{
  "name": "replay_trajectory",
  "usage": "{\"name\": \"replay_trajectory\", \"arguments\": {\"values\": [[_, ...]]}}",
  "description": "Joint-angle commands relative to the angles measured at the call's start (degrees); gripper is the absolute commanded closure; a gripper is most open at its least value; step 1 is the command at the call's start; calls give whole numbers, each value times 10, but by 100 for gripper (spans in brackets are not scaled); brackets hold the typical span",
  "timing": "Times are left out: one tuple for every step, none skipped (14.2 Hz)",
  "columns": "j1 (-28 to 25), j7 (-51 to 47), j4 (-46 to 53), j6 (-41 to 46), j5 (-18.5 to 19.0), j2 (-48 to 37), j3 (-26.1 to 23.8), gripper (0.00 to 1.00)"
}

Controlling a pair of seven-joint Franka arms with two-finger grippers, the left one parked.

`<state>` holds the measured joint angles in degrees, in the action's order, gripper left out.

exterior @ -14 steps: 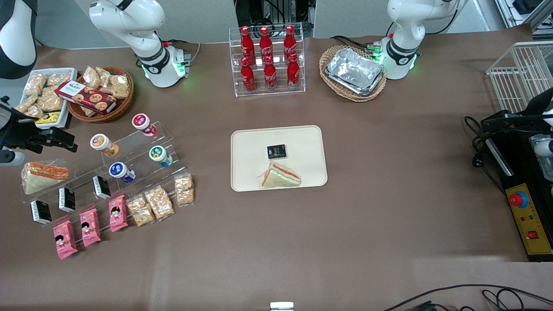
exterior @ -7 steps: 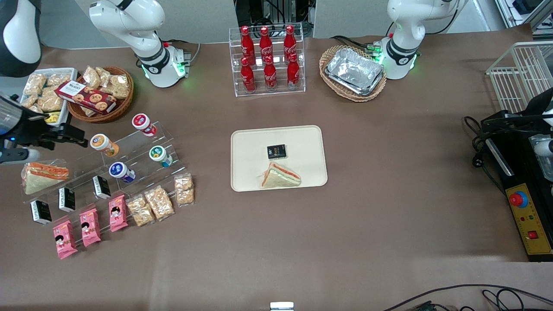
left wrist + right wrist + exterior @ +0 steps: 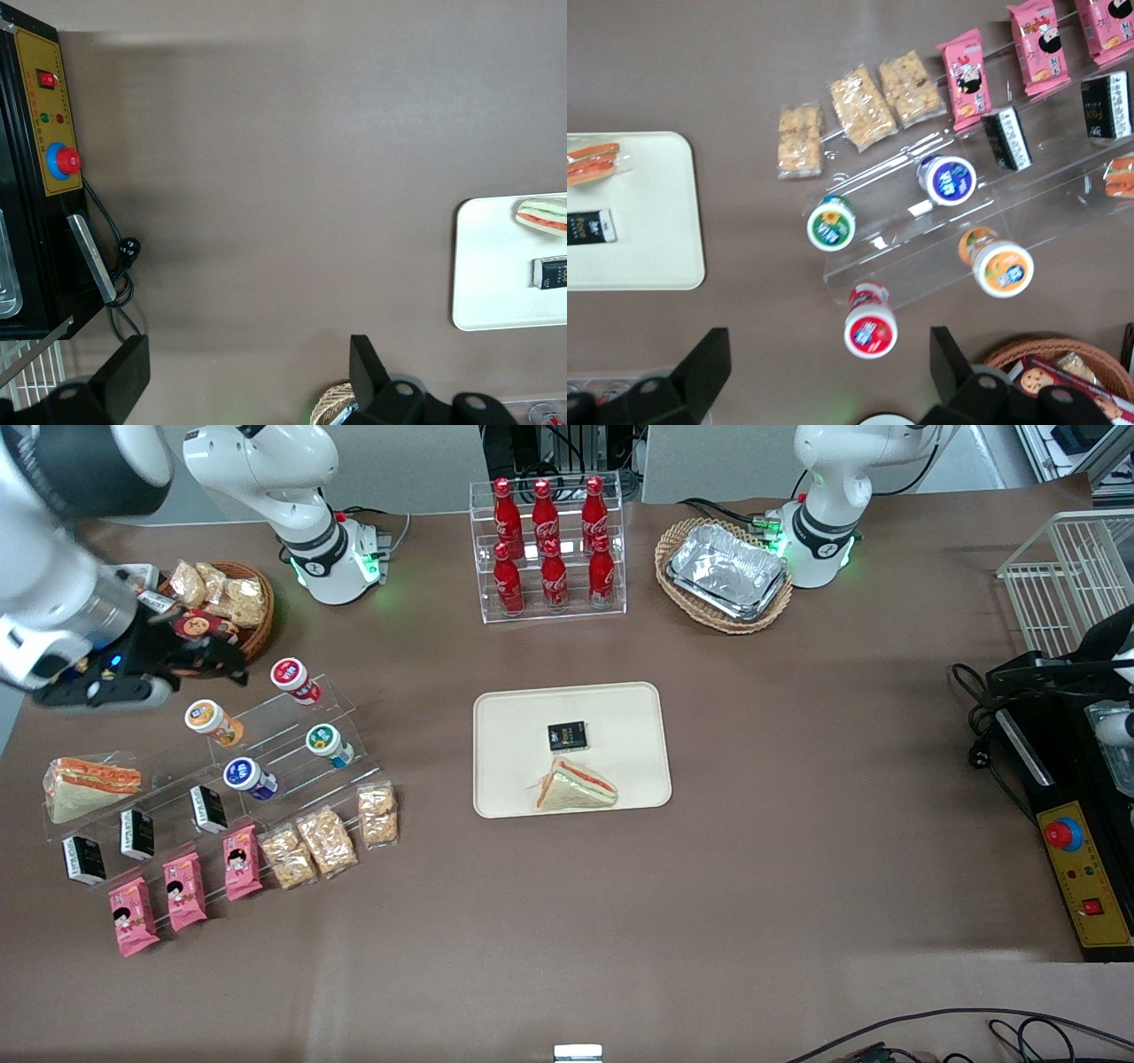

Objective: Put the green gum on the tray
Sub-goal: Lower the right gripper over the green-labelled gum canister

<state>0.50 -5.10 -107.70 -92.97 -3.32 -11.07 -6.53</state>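
- Gripper point(image 3: 217, 657): hangs above the table at the working arm's end, over the edge of the wicker basket point(image 3: 252, 638) of snack packs, just beside the red-lidded canister point(image 3: 291, 677). The wrist view shows the fingers point(image 3: 709, 359) spread wide apart, nothing between them.
- Green gum point(image 3: 326, 742): lies tilted on the clear acrylic stepped stand point(image 3: 266, 731), lid facing up toward the front camera, nearer that camera than the red-lidded canister. Apart from the gripper, untouched. Also seen in the wrist view point(image 3: 831, 224).
- Same stand: orange-lidded canister point(image 3: 209, 718) and blue-lidded canister point(image 3: 244, 774), each apart from the green gum.
- On the stand's steps nearer the front camera: clear bags of biscuits point(image 3: 326, 838), pink snack packs point(image 3: 184, 890), small black packs point(image 3: 136, 833); a wrapped sandwich point(image 3: 89, 786) at the stand's end.
- Tray point(image 3: 514, 717): flat at mid-table, well apart from the green gum. It holds a small black pack point(image 3: 567, 736) and a wrapped triangular sandwich point(image 3: 574, 787), close together, not quite touching.
- Farther from the front camera than the tray: rack of red cola bottles point(image 3: 549, 545); beside it a basket of foil trays point(image 3: 726, 571).
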Motion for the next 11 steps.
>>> {"name": "replay_trajectory", "arguments": {"values": [[4, -22, -53, -5, -10, -59, -21, 0], [4, -26, -58, -4, -14, -64, -30, 0], [4, -27, -62, -5, -17, -69, -35, 0], [4, -27, -66, -7, -17, -69, -36, 0], [4, -27, -67, -12, -17, -69, -36, 0], [4, -27, -75, -21, -17, -67, -36, 0], [3, -27, -88, -38, -17, -67, -37, 0], [3, -27, -106, -55, -17, -67, -36, 0], [3, -27, -122, -73, -17, -66, -37, 0], [3, -26, -138, -93, -17, -62, -38, 0], [3, -26, -158, -117, -17, -58, -43, 0]]}}
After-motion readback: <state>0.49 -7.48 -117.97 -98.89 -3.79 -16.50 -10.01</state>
